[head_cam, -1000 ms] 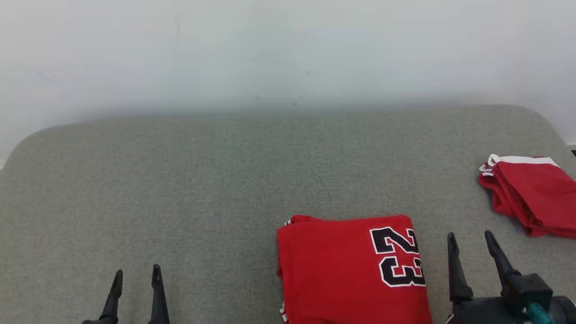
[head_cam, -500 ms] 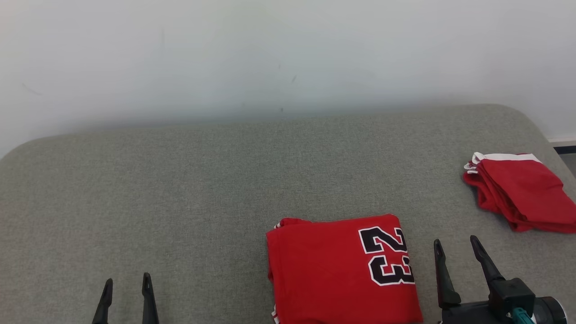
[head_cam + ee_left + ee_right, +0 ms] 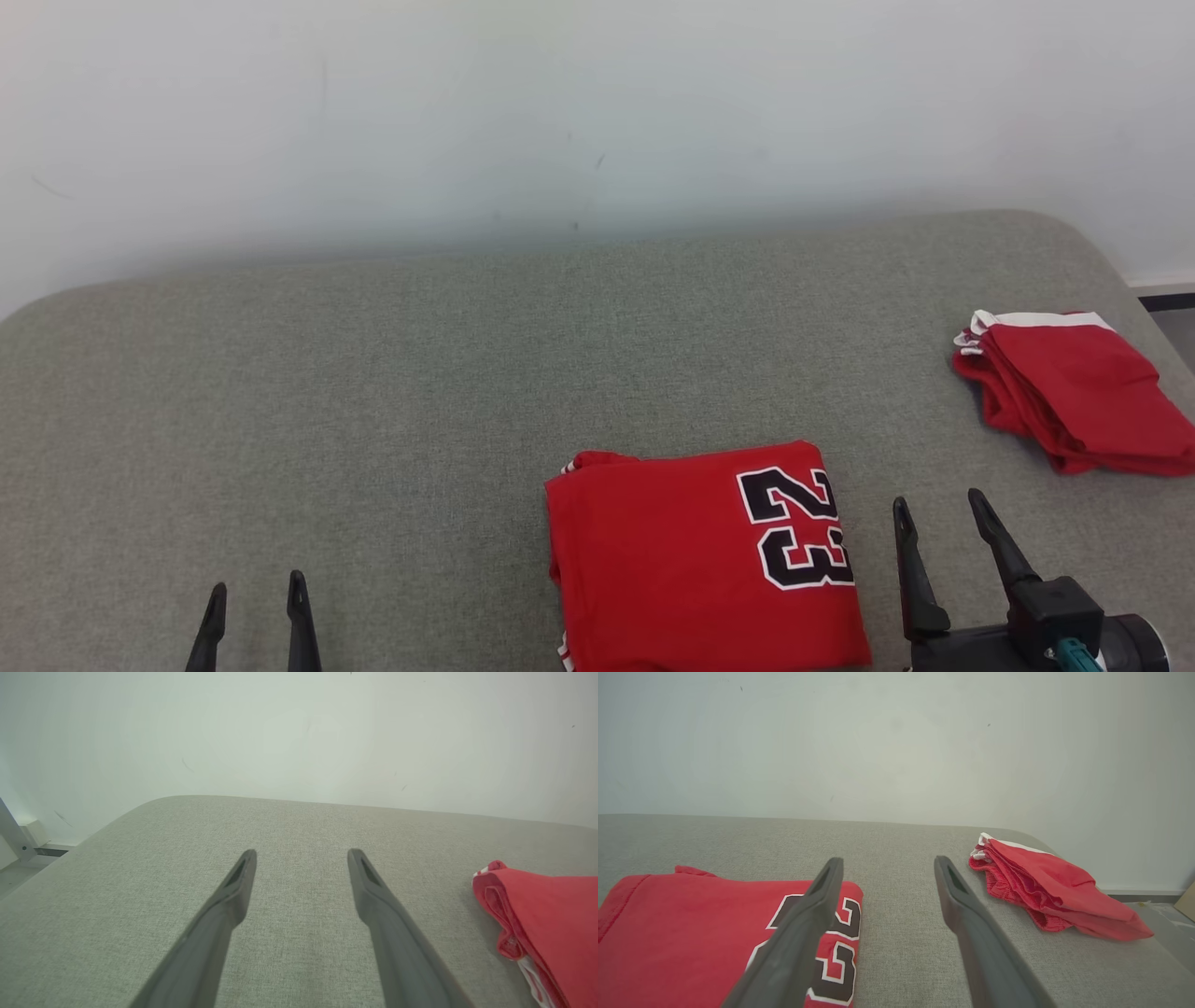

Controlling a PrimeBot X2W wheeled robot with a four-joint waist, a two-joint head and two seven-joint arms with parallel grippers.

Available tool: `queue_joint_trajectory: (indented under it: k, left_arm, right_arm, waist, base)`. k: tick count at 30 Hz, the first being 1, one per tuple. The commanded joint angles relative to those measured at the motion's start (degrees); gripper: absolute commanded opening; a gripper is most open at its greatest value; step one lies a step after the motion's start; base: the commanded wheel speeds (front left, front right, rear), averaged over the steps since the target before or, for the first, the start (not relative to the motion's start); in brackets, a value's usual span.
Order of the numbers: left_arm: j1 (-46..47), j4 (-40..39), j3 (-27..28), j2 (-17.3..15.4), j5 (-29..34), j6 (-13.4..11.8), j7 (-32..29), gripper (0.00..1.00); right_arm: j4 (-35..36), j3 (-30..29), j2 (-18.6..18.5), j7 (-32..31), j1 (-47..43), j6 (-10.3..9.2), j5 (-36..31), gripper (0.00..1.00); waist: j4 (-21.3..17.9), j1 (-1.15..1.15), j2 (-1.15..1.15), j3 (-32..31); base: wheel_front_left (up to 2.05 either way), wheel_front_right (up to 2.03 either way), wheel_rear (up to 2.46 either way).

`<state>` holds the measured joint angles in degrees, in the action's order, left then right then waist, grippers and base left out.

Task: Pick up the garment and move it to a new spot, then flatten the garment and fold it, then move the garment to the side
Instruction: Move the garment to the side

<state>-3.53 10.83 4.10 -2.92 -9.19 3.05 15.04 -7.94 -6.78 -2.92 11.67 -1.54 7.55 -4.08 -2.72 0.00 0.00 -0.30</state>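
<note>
Whole head view has slid left since the earlier frames: camera turn, not things moving. Spacing between garment (image 3: 691, 560), grippers and the second red garment (image 3: 1064, 387) is unchanged.

Garment lies folded flat at the near edge of the grey cushion (image 3: 373, 392), right of the cushion's middle. "23" lies sideways at its right side, the 2 farther, the 3 nearer; bunched fold edge on its left. Near end is cut off, so its long axis cannot be told.

Left gripper (image 3: 258, 583) over the cushion's near-left part, fingers apart, empty. Right gripper (image 3: 937, 497) over the cushion's near-right part, fingers apart, empty.
</note>
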Motion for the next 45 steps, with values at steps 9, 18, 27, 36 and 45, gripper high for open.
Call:
queue_joint_trajectory:
  k: [9, 18, 27, 36, 45]
  left_arm:
    - [0.14, 0.47, 0.21, 0.05, 0.1, 0.53, 0.15, 1.0]
    - [0.25, 0.11, 0.07, 0.05, -0.45, 0.1, 0.15, 1.0]
    - [1.54, -0.12, -1.27, 0.05, -1.54, -0.44, 0.15, 1.0]
    - [3.65, 0.07, -2.82, 0.05, -2.22, -0.68, 0.15, 1.0]
    - [4.73, -0.16, -3.36, 0.05, -2.38, -0.81, 0.15, 1.0]
  right_arm:
    - [0.65, -0.13, 0.11, -0.7, -0.04, -0.13, 1.2, 1.0]
    - [2.61, -0.94, 0.1, -12.07, 1.92, -0.13, 5.2, 1.0]
    - [9.5, 0.22, -3.75, -49.34, 4.83, -0.13, 9.55, 1.0]
    - [8.37, 0.99, -3.95, -63.62, 8.2, -0.12, 10.36, 1.0]
    - [4.68, -0.15, -3.76, -65.97, 9.81, -0.13, 8.86, 1.0]
  waist:
    - [0.23, 0.0, 0.0, 0.61]
    - [0.58, 0.0, 0.0, 1.31]
    - [1.78, 0.0, 0.0, 3.66]
    - [5.17, 0.0, 0.0, 6.98]
    - [7.29, 0.0, 0.0, 9.01]
  base:
    - [0.0, 0.0, 0.0]
    - [0.0, 0.0, 0.0]
    - [0.0, 0.0, 0.0]
    - [0.0, 0.0, 0.0]
    - [0.0, 0.0, 0.0]
